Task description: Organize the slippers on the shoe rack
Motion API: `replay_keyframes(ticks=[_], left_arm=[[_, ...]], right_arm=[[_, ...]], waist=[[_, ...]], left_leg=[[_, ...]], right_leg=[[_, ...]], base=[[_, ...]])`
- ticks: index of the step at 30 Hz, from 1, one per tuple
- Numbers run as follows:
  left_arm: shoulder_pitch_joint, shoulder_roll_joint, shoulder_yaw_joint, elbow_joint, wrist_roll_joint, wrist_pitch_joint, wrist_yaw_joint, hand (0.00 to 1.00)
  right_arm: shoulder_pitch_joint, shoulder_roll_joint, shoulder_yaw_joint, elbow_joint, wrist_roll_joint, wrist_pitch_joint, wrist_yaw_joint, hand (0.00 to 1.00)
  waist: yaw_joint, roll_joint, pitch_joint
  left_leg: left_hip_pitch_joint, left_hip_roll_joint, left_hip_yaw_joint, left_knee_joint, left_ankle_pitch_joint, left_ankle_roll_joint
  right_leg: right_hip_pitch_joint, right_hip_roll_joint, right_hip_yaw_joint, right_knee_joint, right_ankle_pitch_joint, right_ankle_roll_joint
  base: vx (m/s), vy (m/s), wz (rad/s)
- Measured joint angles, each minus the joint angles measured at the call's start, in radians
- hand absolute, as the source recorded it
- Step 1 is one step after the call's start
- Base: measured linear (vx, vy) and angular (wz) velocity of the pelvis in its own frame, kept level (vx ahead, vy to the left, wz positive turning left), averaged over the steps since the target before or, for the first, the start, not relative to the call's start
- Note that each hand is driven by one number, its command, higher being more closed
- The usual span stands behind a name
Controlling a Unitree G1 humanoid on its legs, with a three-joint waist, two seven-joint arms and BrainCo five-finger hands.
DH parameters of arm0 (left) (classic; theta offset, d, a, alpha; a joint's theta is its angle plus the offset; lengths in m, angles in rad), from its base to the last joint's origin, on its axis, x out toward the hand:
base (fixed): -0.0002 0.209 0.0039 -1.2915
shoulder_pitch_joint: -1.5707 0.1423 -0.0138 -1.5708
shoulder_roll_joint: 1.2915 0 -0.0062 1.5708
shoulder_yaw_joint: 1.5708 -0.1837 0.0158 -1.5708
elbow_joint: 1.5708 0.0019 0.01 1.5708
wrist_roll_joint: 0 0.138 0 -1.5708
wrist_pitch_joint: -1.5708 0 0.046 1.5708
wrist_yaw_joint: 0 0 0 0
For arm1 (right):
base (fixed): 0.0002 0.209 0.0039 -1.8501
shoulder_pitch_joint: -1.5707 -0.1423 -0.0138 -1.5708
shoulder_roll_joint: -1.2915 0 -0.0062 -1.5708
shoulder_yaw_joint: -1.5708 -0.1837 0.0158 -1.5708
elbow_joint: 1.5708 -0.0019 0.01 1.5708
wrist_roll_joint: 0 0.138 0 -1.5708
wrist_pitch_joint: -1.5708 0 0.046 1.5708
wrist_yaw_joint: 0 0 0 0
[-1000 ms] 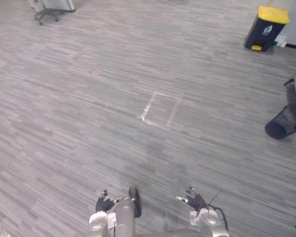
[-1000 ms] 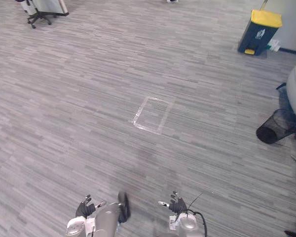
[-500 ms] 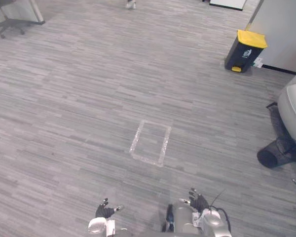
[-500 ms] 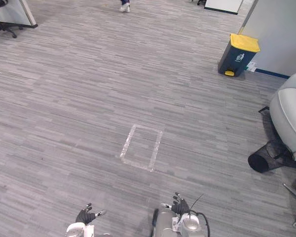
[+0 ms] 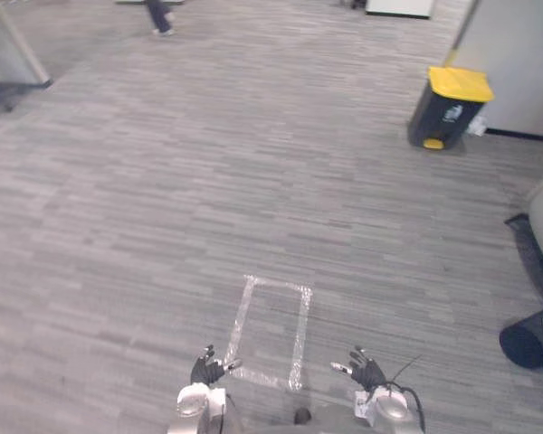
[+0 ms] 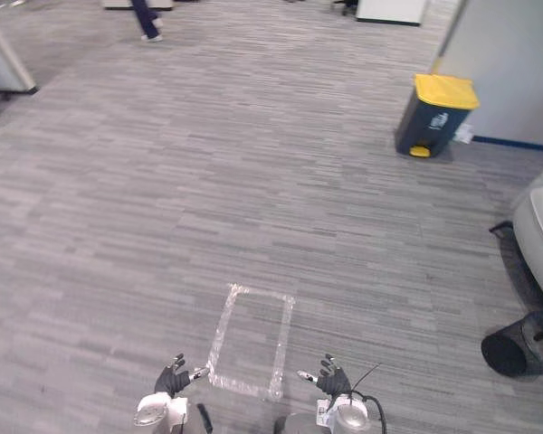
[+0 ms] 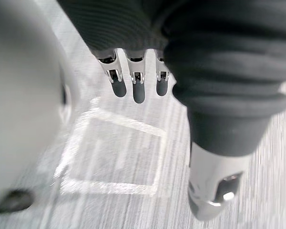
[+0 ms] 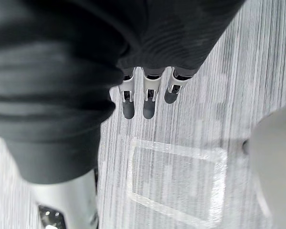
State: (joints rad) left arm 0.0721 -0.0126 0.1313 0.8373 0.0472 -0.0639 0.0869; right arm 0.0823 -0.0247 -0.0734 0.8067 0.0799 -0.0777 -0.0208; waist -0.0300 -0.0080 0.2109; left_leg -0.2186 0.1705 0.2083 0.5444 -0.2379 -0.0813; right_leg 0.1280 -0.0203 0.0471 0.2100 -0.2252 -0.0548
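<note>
Left eye view looks down on a wide grey carpeted floor [image 5: 163, 199], and both hands hang low at the near edge: the left hand [image 5: 208, 369] and the right hand [image 5: 366, 371] flank a taped rectangle [image 5: 300, 334] marked on the carpet. Over to the wrist views: the left hand's fingers [image 7: 138, 88] are straight and released, nothing in them, and the right hand's fingers [image 8: 149, 102] are just as slack and empty above that same tape mark. Where the slippers and the shoe rack stand, I cannot tell from these views. So this reads as the approach, with no pick-up begun. To do it well, I'd say hold the hands loose and close to the body, and sweep the head until the rack comes into sight before committing to a heading. Watch the right side: a black wire basket [image 5: 529, 344] stands upright on the carpet beside a grey chair [image 6: 538, 244], and a dark bin with a yellow lid [image 5: 448, 107] stands further off. A person's legs [image 5: 158, 16] cross at the far end, so leave them room.
</note>
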Motion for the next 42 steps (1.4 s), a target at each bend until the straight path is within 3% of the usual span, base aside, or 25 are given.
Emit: replay_keyframes(ticks=[1, 2, 4, 6, 9, 10, 13, 16, 17, 18, 19, 20, 21, 23, 25, 27, 30, 32, 33, 34, 35, 37, 38, 40, 42], left_arm=[[-0.002, 0.000, -0.001, 0.000, 0.000, -0.001, 0.001, 0.00], [-0.002, -0.001, -0.013, 0.018, -0.001, -0.008, 0.003, 0.00], [-0.019, 0.018, -0.037, 0.048, -0.002, -0.013, 0.003, 0.00], [-0.025, 0.051, -0.043, 0.065, -0.002, -0.013, 0.006, 0.00], [-0.027, 0.059, -0.046, 0.088, -0.001, -0.008, 0.008, 0.00], [-0.017, 0.074, -0.073, 0.099, -0.001, -0.005, 0.009, 0.00], [-0.019, 0.098, -0.115, 0.140, 0.002, 0.006, 0.011, 0.00], [-0.022, 0.099, -0.122, 0.155, 0.011, 0.008, 0.011, 0.00], [-0.021, 0.100, -0.123, 0.157, 0.011, 0.009, 0.010, 0.00], [-0.019, 0.106, -0.125, 0.159, 0.014, 0.011, 0.007, 0.00], [-0.019, 0.109, -0.127, 0.159, 0.015, 0.011, 0.005, 0.00], [-0.029, 0.092, -0.128, 0.174, 0.029, 0.012, 0.003, 0.00], [-0.032, 0.072, -0.128, 0.173, 0.045, 0.012, -0.003, 0.00], [-0.035, 0.057, -0.123, 0.165, 0.050, 0.011, -0.006, 0.00], [-0.026, 0.058, -0.108, 0.140, 0.059, 0.011, -0.007, 0.00], [-0.021, 0.052, -0.108, 0.111, 0.067, 0.010, -0.005, 0.00], [-0.021, 0.045, -0.108, 0.099, 0.066, 0.003, -0.003, 0.00], [-0.022, 0.038, -0.107, 0.094, 0.065, 0.000, -0.001, 0.00], [-0.022, 0.038, -0.107, 0.094, 0.065, -0.001, -0.001, 0.00], [-0.021, 0.026, -0.107, 0.098, 0.058, -0.006, 0.000, 0.00], [-0.021, 0.026, -0.106, 0.098, 0.058, -0.006, 0.000, 0.00], [-0.028, 0.036, -0.096, 0.108, 0.048, -0.008, 0.002, 0.00], [-0.033, 0.042, -0.066, 0.105, 0.046, -0.010, 0.003, 0.00], [-0.033, 0.049, -0.065, 0.104, 0.046, -0.010, 0.003, 0.00], [-0.034, 0.046, -0.066, 0.104, 0.037, -0.007, 0.003, 0.00]], right_arm=[[-0.002, 0.001, -0.002, 0.001, -0.001, 0.000, -0.001, 0.00], [0.002, -0.006, -0.001, 0.009, -0.003, -0.001, -0.002, 0.00], [-0.002, -0.006, 0.000, 0.044, -0.002, 0.004, -0.004, 0.00], [0.012, 0.016, -0.002, 0.038, -0.004, 0.003, -0.001, 0.00], [0.019, 0.022, -0.006, 0.041, -0.004, 0.004, -0.003, 0.00], [0.002, 0.017, -0.001, 0.050, -0.004, 0.003, -0.002, 0.00], [-0.039, 0.006, 0.009, 0.086, -0.004, -0.005, 0.001, 0.00], [-0.046, 0.002, 0.017, 0.085, -0.013, -0.010, 0.001, 0.00], [-0.049, 0.000, 0.017, 0.085, -0.022, -0.011, 0.000, 0.00], [-0.044, -0.001, 0.018, 0.085, -0.028, -0.012, 0.000, 0.00], [-0.041, -0.002, 0.017, 0.085, -0.032, -0.012, 0.000, 0.00], [-0.046, -0.030, 0.014, 0.090, -0.039, -0.013, -0.001, 0.00], [-0.045, -0.057, 0.006, 0.105, -0.039, -0.012, -0.003, 0.00], [-0.044, -0.061, -0.007, 0.113, -0.035, -0.011, -0.007, 0.00], [-0.039, -0.058, -0.003, 0.109, -0.039, -0.010, -0.017, 0.00], [-0.039, -0.054, -0.002, 0.109, -0.039, -0.009, -0.028, 0.00], [-0.041, -0.055, -0.001, 0.111, -0.039, -0.005, -0.029, 0.00], [-0.040, -0.055, -0.001, 0.112, -0.041, -0.003, -0.032, 0.00], [-0.040, -0.055, -0.001, 0.111, -0.041, -0.003, -0.034, 0.00], [-0.034, -0.063, 0.000, 0.109, -0.041, -0.003, -0.038, 0.00], [-0.034, -0.063, -0.001, 0.109, -0.041, -0.004, -0.038, 0.00], [-0.025, -0.049, 0.007, 0.103, -0.041, -0.002, -0.038, 0.00], [-0.018, -0.011, 0.012, 0.087, -0.042, -0.002, -0.038, 0.00], [-0.024, 0.008, 0.050, 0.079, -0.042, -0.001, -0.038, 0.00], [-0.033, 0.024, 0.075, 0.078, -0.042, 0.000, -0.038, 0.00]], waist=[[0.003, -0.002, 0.001], [0.009, 0.015, -0.007], [0.015, 0.018, -0.015], [-0.001, -0.033, -0.035], [0.002, -0.044, -0.038], [0.005, -0.030, -0.029], [-0.004, -0.017, -0.022], [-0.011, -0.012, -0.020], [-0.013, -0.010, -0.019], [-0.012, -0.018, -0.022], [-0.012, -0.024, -0.023], [-0.016, 0.011, -0.010], [-0.021, 0.049, 0.001], [-0.024, 0.054, 0.008], [-0.016, 0.051, 0.014], [-0.008, 0.052, 0.014], [0.008, 0.050, 0.014], [0.021, 0.050, 0.013], [0.021, 0.050, 0.013], [0.021, 0.074, 0.002], [0.021, 0.075, 0.001], [0.021, 0.040, -0.020], [0.033, 0.000, -0.038], [0.044, -0.024, -0.053], [0.038, -0.026, -0.051]], left_leg=[[0.000, -0.025, -0.040, -0.071, 0.016, -0.006], [0.010, -0.063, -0.167, -0.277, 0.109, -0.017], [0.014, -0.074, -0.195, -0.267, 0.242, -0.025], [0.035, -0.091, -0.139, -0.220, 0.155, 0.007], [0.101, -0.087, -0.049, -0.196, 0.076, 0.036], [0.173, -0.080, 0.025, -0.230, 0.051, 0.051], [0.310, -0.074, 0.127, -0.328, 0.044, 0.064], [0.359, -0.068, 0.192, -0.387, 0.044, 0.063], [0.367, -0.067, 0.209, -0.398, 0.044, 0.063], [0.376, -0.086, 0.227, -0.405, 0.043, 0.062], [0.377, -0.095, 0.226, -0.405, 0.041, 0.058], [0.399, -0.077, 0.226, -0.395, 0.023, 0.029], [0.389, -0.052, 0.226, -0.333, 0.012, 0.013], [0.357, -0.021, 0.229, -0.215, 0.010, 0.009], [0.274, 0.055, 0.226, 0.071, 0.006, -0.007], [0.213, 0.055, 0.144, 0.183, -0.053, -0.007], [0.175, -0.002, 0.059, 0.064, -0.065, 0.003], [0.150, -0.097, -0.174, -0.177, -0.051, -0.005], [0.149, -0.107, -0.212, -0.208, -0.037, -0.008], [0.139, -0.112, -0.336, -0.309, 0.123, -0.026], [0.138, -0.112, -0.334, -0.307, 0.119, -0.026], [0.148, -0.121, -0.279, -0.312, 0.110, -0.013], [0.150, -0.128, -0.190, -0.358, 0.121, 0.008], [0.151, -0.127, -0.106, -0.398, 0.134, 0.028], [0.165, -0.120, -0.013, -0.409, 0.134, 0.047]], right_leg=[[0.006, -0.010, 0.021, 0.001, -0.006, 0.008], [0.024, -0.015, 0.080, 0.005, -0.033, 0.051], [0.047, -0.027, 0.146, 0.023, -0.075, 0.100], [0.023, -0.068, 0.178, 0.091, -0.057, 0.108], [-0.058, -0.076, 0.204, 0.280, -0.015, 0.157], [-0.144, -0.097, 0.144, 0.453, 0.033, 0.183], [-0.240, -0.175, -0.191, 0.581, -0.062, 0.096], [-0.285, -0.161, -0.397, 0.454, -0.087, 0.082], [-0.295, -0.147, -0.429, 0.382, -0.080, 0.074], [-0.299, -0.121, -0.447, 0.227, 0.032, 0.018], [-0.297, -0.121, -0.446, 0.204, 0.042, 0.002], [-0.272, -0.101, -0.446, 0.186, 0.026, -0.006], [-0.245, -0.078, -0.435, 0.150, 0.023, -0.004], [-0.220, -0.062, -0.409, 0.126, 0.020, -0.006], [-0.168, -0.027, -0.358, 0.098, 0.007, -0.026], [-0.125, -0.004, -0.256, 0.098, -0.014, -0.035], [-0.123, -0.009, -0.154, 0.100, -0.011, -0.027], [-0.126, -0.020, -0.047, 0.096, 0.004, 0.007], [-0.126, -0.021, -0.034, 0.096, 0.005, 0.015], [-0.126, 0.002, 0.016, 0.085, 0.004, 0.062], [-0.126, 0.004, 0.019, 0.083, 0.004, 0.064], [-0.133, -0.022, 0.063, 0.039, 0.031, 0.106], [-0.161, -0.042, 0.128, -0.020, 0.069, 0.123], [-0.196, -0.050, 0.182, -0.060, 0.118, 0.145], [-0.236, -0.080, 0.055, -0.065, 0.156, 0.163]], base=[[0.51, 0.268, -1.57], [0.39, 0.237, -1.15], [0.45, 0.318, -1.19], [0.44, 0.325, -0.84], [0.33, 0.322, -0.97], [0.23, 0.260, -1.31], [0.23, 0.188, -1.03], [0.24, 0.062, -0.56], [0.28, -0.034, -0.63], [0.18, -0.039, -0.44], [0.24, -0.080, -0.53], [0.25, -0.077, -0.41], [0.36, -0.125, -0.53], [0.27, -0.094, -0.44], [0.28, -0.064, -0.85], [0.25, 0.031, -1.32], [0.19, 0.101, -1.33], [0.18, 0.165, -1.40], [0.23, 0.288, -1.57], [0.13, 0.178, -0.97], [0.14, 0.284, -1.14], [0.05, 0.228, -0.83], [0.05, 0.191, -0.98], [0.02, 0.212, -1.41], [-0.05, 0.175, -1.23]])
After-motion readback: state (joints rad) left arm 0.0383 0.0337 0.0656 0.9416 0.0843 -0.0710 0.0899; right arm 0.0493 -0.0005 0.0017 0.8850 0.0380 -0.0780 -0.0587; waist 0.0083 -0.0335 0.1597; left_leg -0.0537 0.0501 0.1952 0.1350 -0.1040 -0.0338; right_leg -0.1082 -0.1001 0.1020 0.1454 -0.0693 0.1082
